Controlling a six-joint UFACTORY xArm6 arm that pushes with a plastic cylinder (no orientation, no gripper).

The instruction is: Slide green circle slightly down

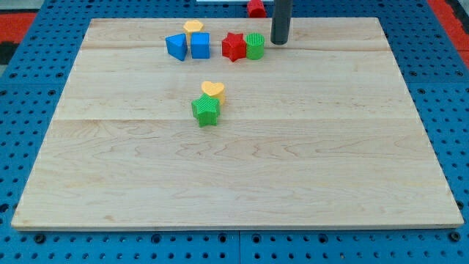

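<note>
Camera view: my tip (279, 42) rests bare on the wooden board (242, 176) near the view's top, grasping nothing, just right of the green circle (255, 46), which touches a red star (234, 46). Left sit a blue cube (200, 45), a blue triangle (176, 46) and a yellow block (193, 28), perhaps a pentagon. Mid-board, a green star (207, 110) abuts a yellow heart (213, 89).

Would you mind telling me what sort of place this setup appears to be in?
Most likely a robotics lab bench. A wooden board lies on a blue pegboard. Small blocks sit on the board, among them the green circle, and my tip stands just to its right in the view.
</note>
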